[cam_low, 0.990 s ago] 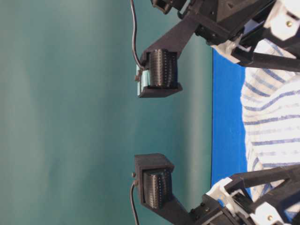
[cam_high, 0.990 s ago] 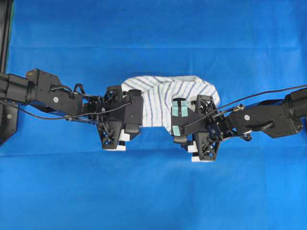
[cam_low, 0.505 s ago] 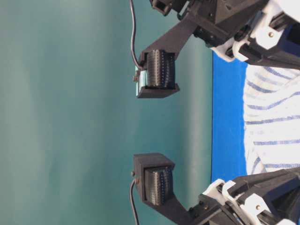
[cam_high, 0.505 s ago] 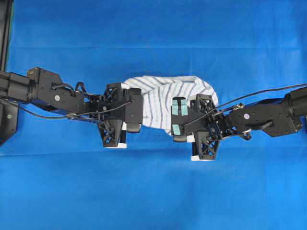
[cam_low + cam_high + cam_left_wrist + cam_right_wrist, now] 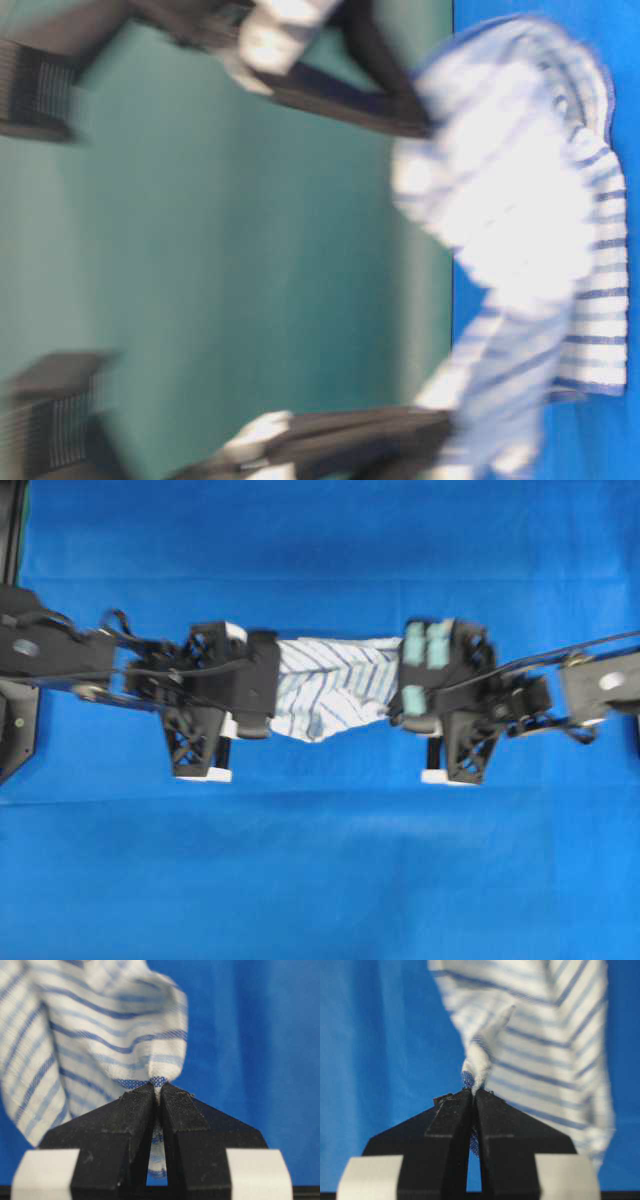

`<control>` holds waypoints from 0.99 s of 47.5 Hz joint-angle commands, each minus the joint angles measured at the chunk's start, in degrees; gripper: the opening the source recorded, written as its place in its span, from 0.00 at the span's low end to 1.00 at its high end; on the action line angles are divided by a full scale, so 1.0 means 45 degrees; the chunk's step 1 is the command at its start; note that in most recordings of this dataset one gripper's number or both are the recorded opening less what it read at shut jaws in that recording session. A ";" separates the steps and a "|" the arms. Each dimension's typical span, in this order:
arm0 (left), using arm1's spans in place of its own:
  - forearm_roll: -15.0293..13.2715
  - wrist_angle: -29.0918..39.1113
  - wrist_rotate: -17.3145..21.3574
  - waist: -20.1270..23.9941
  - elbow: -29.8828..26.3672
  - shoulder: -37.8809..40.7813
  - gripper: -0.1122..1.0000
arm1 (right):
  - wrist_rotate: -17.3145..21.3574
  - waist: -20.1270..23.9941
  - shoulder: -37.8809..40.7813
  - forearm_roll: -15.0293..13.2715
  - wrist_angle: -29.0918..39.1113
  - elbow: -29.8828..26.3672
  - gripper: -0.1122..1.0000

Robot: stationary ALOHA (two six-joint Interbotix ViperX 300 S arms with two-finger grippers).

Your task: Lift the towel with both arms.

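Note:
The white towel with blue-grey stripes (image 5: 328,685) hangs stretched between my two grippers, its far part still on the blue table cloth. My left gripper (image 5: 157,1088) is shut on one bunched edge of the towel (image 5: 95,1035). My right gripper (image 5: 472,1092) is shut on the opposite edge of the towel (image 5: 545,1050). In the overhead view the left arm (image 5: 215,690) is at the towel's left end and the right arm (image 5: 450,685), with green tape patches, is at its right end. The fingertips are hidden under the wrists there. The table-level view is blurred and shows the towel (image 5: 520,200) sagging between the arms.
The blue table cloth (image 5: 320,880) covers the whole work surface. A dark arm base (image 5: 15,730) stands at the overhead view's left edge. A teal wall (image 5: 250,240) fills the back of the table-level view.
Both arms have risen and drawn apart. The held part of the towel has come up off the table cloth with them and now hangs stretched between the grippers.

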 commanded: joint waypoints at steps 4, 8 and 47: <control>0.0039 0.0488 0.0020 0.0000 -0.0605 -0.1992 0.13 | -0.0020 0.0020 -0.1562 -0.0469 0.1055 -0.0742 0.14; 0.0039 0.0723 0.0020 0.0039 -0.0840 -0.2754 0.13 | -0.0039 0.0020 -0.2148 -0.0801 0.1660 -0.1094 0.14; 0.0078 0.3301 0.0020 0.1875 -0.3887 -0.4258 0.13 | -0.0586 0.0020 -0.3437 -0.2793 0.3691 -0.4492 0.14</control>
